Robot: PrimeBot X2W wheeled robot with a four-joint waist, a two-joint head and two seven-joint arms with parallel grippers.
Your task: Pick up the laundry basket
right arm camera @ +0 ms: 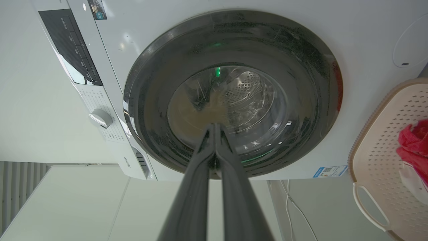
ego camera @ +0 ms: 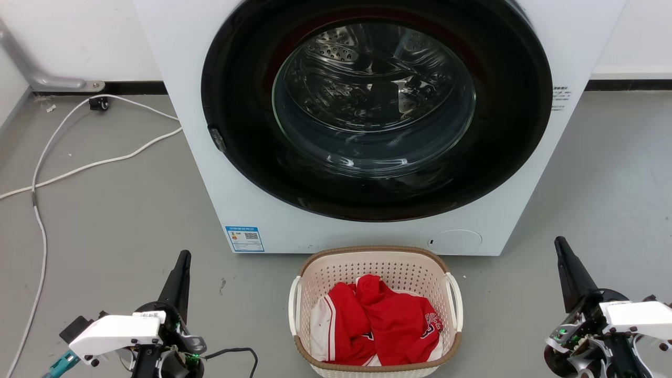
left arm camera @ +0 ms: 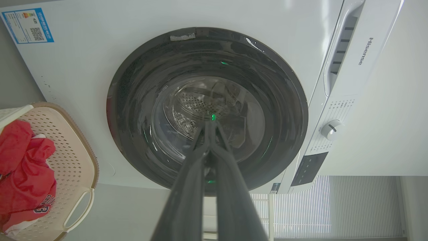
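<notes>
Laundry basket, lower centre: likely light, stiff plastic; take by white side handles; left gripper, right gripper both closed, empty.

**Inspector A:** Brand markings?
**Inspector B:** "Hisense", grey lettering, on the washer upper panel.
**Inspector A:** Labels?
**Inspector B:** Blue-bordered sticker with a QR code, on the washer's front corner. Its print is too small to read.
**Inspector A:** Numbers?
**Inspector B:** White "3" on the red garment in the laundry basket. The lettering above it is partly hidden.
</notes>
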